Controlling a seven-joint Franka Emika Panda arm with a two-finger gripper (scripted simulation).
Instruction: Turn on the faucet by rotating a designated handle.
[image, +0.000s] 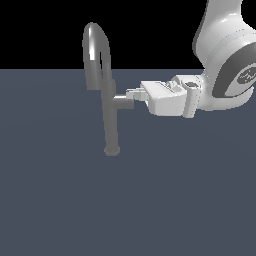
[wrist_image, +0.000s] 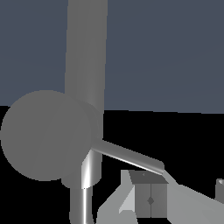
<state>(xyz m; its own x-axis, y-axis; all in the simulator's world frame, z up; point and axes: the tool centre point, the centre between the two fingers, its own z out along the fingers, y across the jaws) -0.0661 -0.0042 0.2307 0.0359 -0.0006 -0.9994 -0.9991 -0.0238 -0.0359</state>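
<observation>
Closest to the wrist camera is the round end face of the handle (wrist_image: 46, 134), a grey stub jutting sideways from the faucet (image: 109, 115); from the stub a thin pin (wrist_image: 129, 157) runs out toward the fingers (wrist_image: 150, 199); one finger pad sits just under the pin's far tip, touching it or very nearly so, I cannot say which; the other finger shows right beside it, meeting the first at a thin seam, so the fingers look closed and holding nothing.

From the exterior view the faucet stands on the dark surface (image: 60, 200) with its arched spout high, and the arm reaches in level from that view's right, fingers (image: 133, 93) right at the end of the stub (image: 124, 102).

To my eye the step is the turn itself; it would go best with the finger kept against the pin near its tip, where the leverage is greatest, and swept in an arc about the stub's axis rather than shoved straight; a straight push may let the thin pin slip off the pad.
</observation>
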